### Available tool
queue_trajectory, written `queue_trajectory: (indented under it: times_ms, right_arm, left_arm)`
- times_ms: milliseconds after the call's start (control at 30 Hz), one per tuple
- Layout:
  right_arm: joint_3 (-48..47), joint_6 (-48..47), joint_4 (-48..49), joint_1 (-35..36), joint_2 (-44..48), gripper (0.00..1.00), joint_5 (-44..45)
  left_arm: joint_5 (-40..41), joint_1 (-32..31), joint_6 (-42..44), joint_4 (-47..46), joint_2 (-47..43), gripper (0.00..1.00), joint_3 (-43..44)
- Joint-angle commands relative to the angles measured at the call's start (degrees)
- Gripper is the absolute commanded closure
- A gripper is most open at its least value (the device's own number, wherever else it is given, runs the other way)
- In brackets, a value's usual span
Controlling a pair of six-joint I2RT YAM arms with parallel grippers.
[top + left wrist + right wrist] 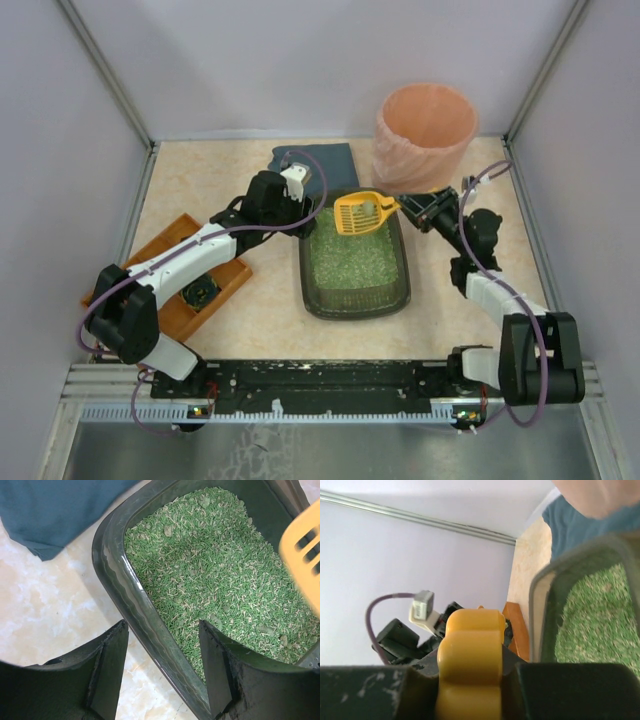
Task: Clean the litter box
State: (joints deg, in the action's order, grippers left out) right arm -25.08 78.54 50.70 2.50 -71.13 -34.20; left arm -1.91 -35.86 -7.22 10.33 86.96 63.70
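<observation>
- While the litter box (pixel 306 285) sits on the bench (pixel 200 180), the left end effector (pixel 162 630) straddles its far-left rim, jaws parted, one either side.
- Right end effector (pixel 408 208) is clenched on the yellow scoop (pixel 365 213), held over the box's far end.

Litter box (pixel 112 575): dark plastic, glossy, smooth rim. Litter (pixel 215 570): matt green pellets, rough. Scoop (pixel 365 213): smooth yellow plastic, slight sheen. Cloth (pixel 55 510), upper left: matt blue fabric. Tabletop (pixel 45 615): smooth, marbled. Tray (pixel 178 318): orange-brown wood. Bin (pixel 425 125): ribbed peach plastic.
</observation>
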Motion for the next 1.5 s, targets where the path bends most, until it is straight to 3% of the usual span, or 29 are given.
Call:
queue_trajectory:
  times_ms: [0, 267, 433, 800, 1033, 1233, 1467]
  right_arm:
    - [-11.2, -6.2, -14.0, -0.9, 4.6, 1.00, 2.8]
    - [-26.5, -2.8, -21.4, -6.3, 1.3, 1.00, 9.3]
    - [-37.6, -11.2, -30.9, -7.2, -1.2, 1.00, 21.4]
    - [-49.7, -24.5, -34.2, -7.9, -7.3, 1.00, 38.6]
    - [-55.7, -37.6, -36.3, -8.0, -13.2, 1.00, 39.7]
    - [-64.4, -54.8, -42.3, -6.2, -19.9, 1.00, 31.6]
    - [-70.1, -76.4, -47.8, 2.1, -23.0, 1.00, 42.1]
  left_arm:
    - [0.7, 0.0, 0.8, -0.4, -0.6, 0.35, 0.5]
    - [1.0, 0.0, 0.8, -0.4, -0.5, 0.34, 0.5]
    - [1.2, 0.0, 1.0, -0.3, -1.0, 0.34, 0.5]
    - [1.5, 0.0, 1.1, -0.2, -1.5, 0.34, 0.5]
    - [1.7, 0.0, 1.6, 0.2, -1.8, 0.34, 0.8]
    - [1.7, 0.0, 1.6, 0.2, -1.8, 0.34, 0.8]
    - [1.8, 0.0, 1.5, 0.4, -1.7, 0.34, 0.9]
